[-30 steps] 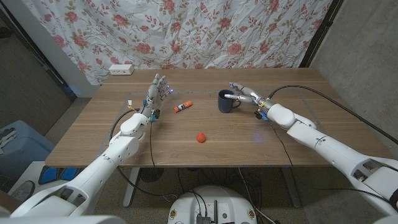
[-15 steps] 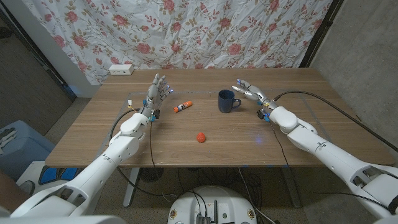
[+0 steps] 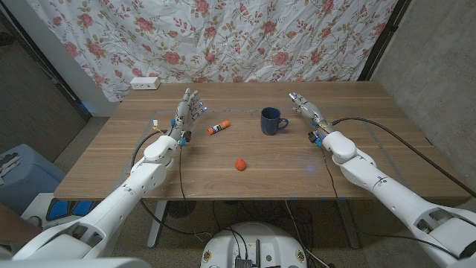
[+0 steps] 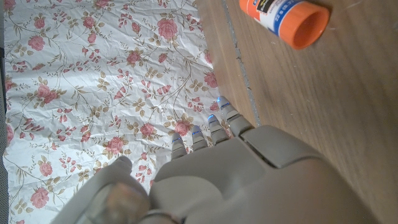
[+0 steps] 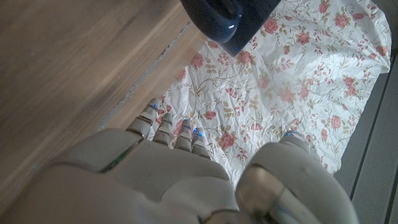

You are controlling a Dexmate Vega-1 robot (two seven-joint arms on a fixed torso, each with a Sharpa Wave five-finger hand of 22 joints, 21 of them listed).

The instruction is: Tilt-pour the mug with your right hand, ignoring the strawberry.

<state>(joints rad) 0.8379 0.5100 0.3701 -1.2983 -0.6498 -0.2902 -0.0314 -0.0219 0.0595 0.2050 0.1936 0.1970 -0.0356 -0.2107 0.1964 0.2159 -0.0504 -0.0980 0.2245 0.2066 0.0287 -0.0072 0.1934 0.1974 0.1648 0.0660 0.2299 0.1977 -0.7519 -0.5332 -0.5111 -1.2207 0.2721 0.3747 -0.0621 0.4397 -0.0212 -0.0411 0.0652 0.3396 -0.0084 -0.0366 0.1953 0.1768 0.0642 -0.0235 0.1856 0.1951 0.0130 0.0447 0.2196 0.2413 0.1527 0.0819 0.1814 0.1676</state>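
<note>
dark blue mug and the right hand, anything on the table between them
Nothing: in the head view only bare wooden table separates the dark blue ceramic mug from the right hand, which holds nothing.

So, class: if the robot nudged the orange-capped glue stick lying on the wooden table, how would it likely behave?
The orange-capped glue stick lies on its side and looks cylindrical, so it would probably roll. It seems small, so likely light, and probably rigid. The left hand stands nearby, apart from it.
</note>
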